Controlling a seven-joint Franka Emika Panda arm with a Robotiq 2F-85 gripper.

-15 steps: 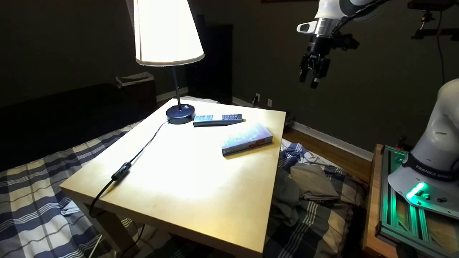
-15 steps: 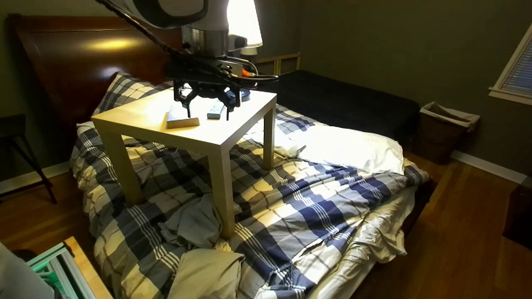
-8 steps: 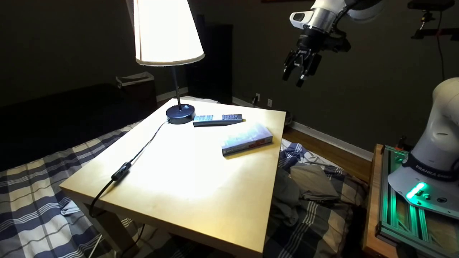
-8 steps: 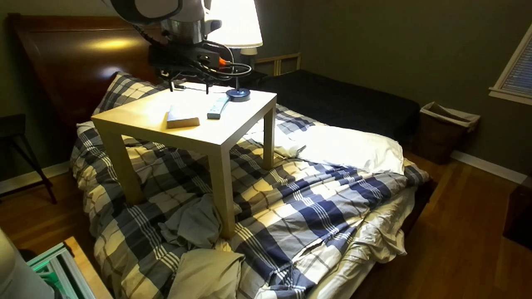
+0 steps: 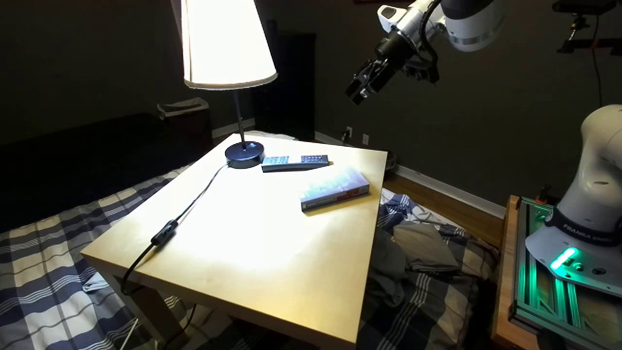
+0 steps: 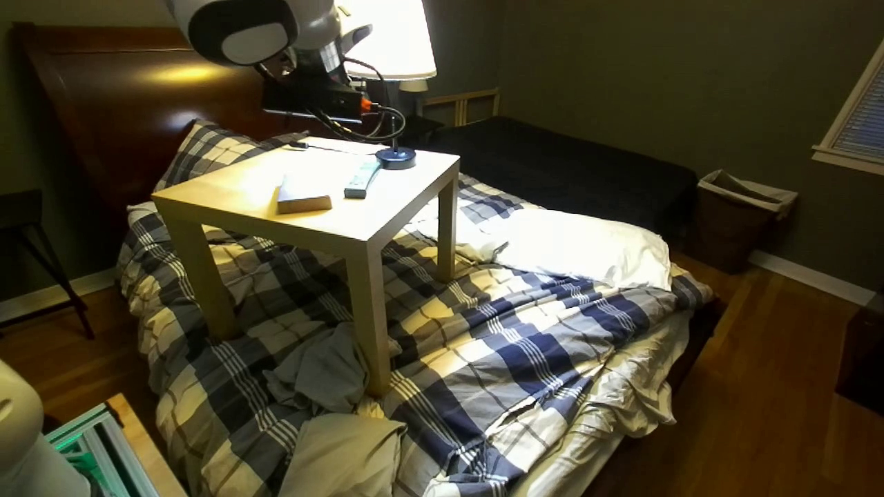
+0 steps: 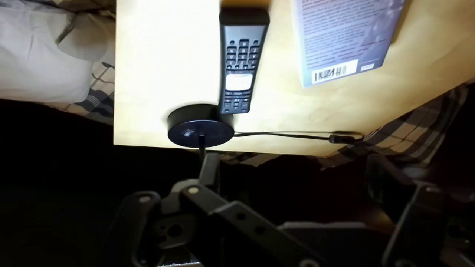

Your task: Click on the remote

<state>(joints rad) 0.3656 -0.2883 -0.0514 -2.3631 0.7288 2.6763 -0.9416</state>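
Observation:
The remote (image 5: 295,164) is a slim dark bar with number keys and a paler patch. It lies flat on the table, one end close beside the round lamp base (image 5: 244,154). It also shows in an exterior view (image 6: 362,181) and at the top of the wrist view (image 7: 240,59). My gripper (image 5: 353,95) hangs in the air well above the table's far side, tilted toward the lamp, not touching the remote. In the wrist view its fingers (image 7: 297,170) are wide apart with nothing between them. The fingers are hidden behind the wrist in an exterior view.
A thick blue-grey book (image 5: 335,188) lies near the remote. The lit lamp's shade (image 5: 226,43) stands tall over the table (image 5: 272,277). Its cord with a switch (image 5: 164,232) runs over the table edge. The table stands on a bed with a plaid cover (image 6: 539,345).
My gripper has moved toward the lamp and tipped from pointing down to slanting forward. Its fingers have gone out of sight in an exterior view. The remote and book have not moved.

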